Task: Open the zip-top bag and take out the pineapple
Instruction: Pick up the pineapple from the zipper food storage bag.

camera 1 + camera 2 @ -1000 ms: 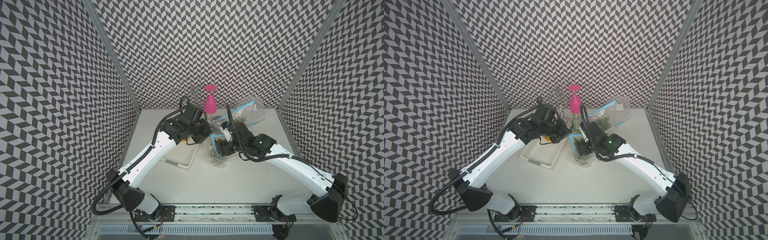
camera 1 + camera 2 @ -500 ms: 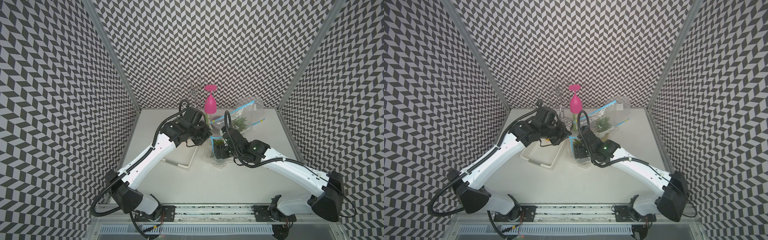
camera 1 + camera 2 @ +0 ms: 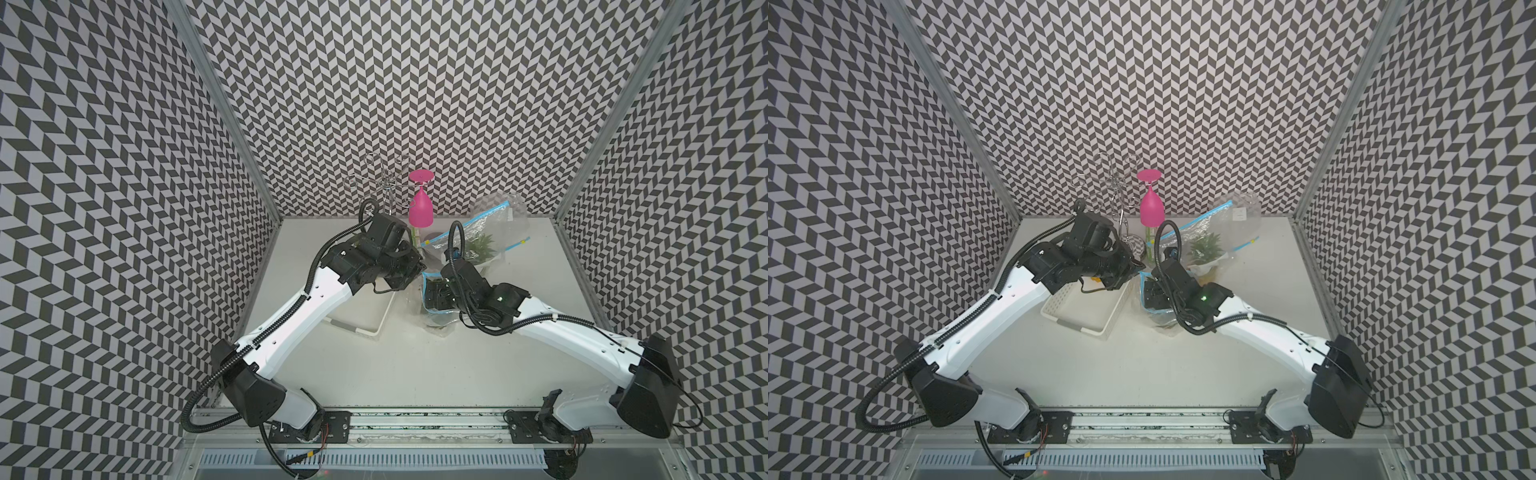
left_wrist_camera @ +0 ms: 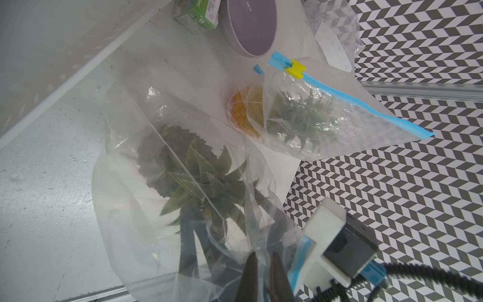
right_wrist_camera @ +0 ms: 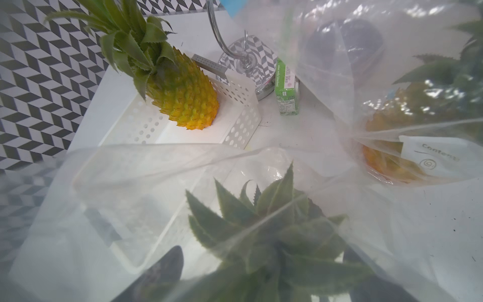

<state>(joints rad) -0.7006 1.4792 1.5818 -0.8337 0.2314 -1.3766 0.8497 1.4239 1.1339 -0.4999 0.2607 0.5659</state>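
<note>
white perforated basket (image 5: 243, 123): loose pineapple (image 5: 183, 102) lying inside. front zip-top bag (image 4: 122, 162): target pineapple (image 4: 201, 180) inside, crown toward the mouth. rear zip-top bag (image 4: 366, 123): second bagged pineapple (image 4: 243, 115). left gripper (image 4: 262, 257) pinched on the front bag's film; right gripper (image 5: 264, 252) jaws apart, flanking the crown.

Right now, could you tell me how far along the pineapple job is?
Done: the bag looks open at the mouth, and a loose pineapple already lies in the basket. In hand: the left gripper is shut on the bag's edge; the right gripper is open inside it, around the leaves of the bagged pineapple. Left: close on it and draw it out.
</note>
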